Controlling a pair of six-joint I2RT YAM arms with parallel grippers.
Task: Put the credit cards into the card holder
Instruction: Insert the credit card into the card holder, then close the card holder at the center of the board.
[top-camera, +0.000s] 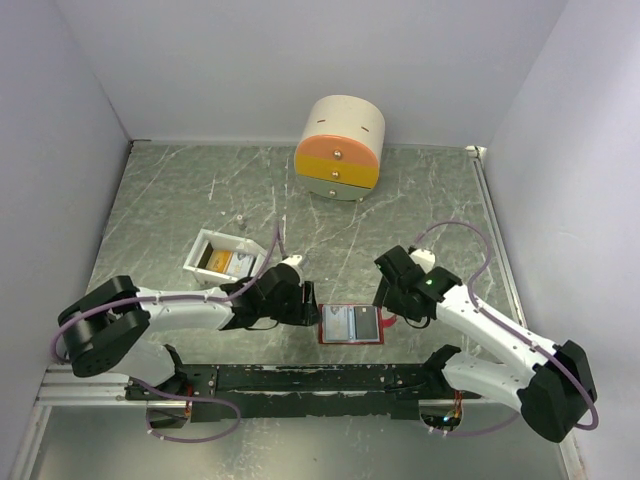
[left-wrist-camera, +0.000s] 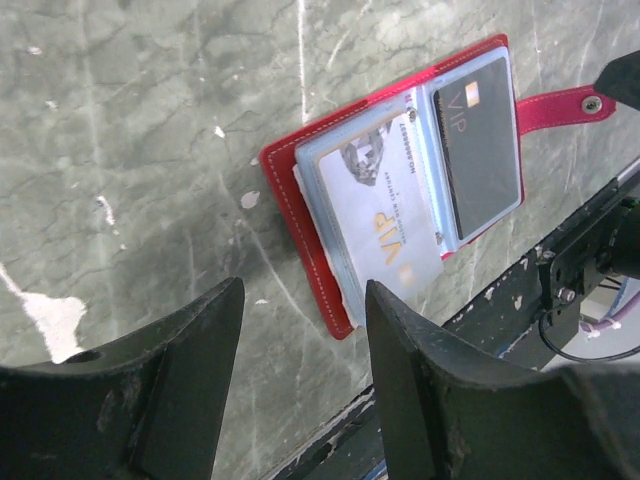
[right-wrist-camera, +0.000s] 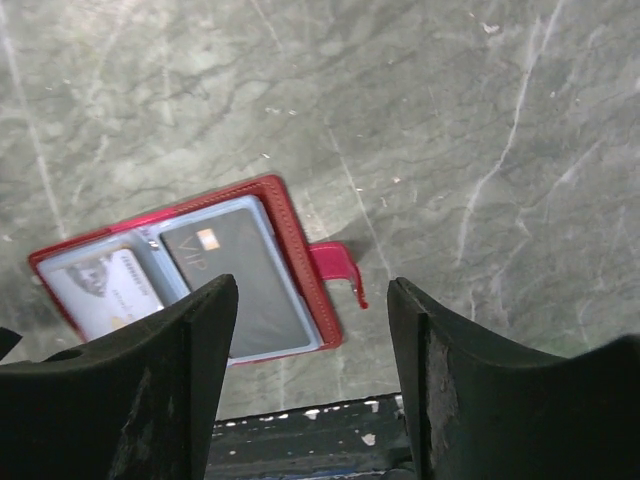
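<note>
The card holder lies open and flat near the table's front edge, a red case with pale-blue sleeves. A dark credit card sits in one sleeve. A pale silver card lies in the other, one end poking past the sleeve's edge. The red snap strap sticks out to the side. My left gripper hovers open just left of the holder, with nothing between its fingers. On the holder's right side my right gripper is open too and holds nothing. Both cards also show in the right wrist view.
A white tray at the left middle holds an orange-gold card. A round cream-and-orange drawer box stands at the back. The black rail with the arm bases runs just in front of the holder. Walls close in on three sides.
</note>
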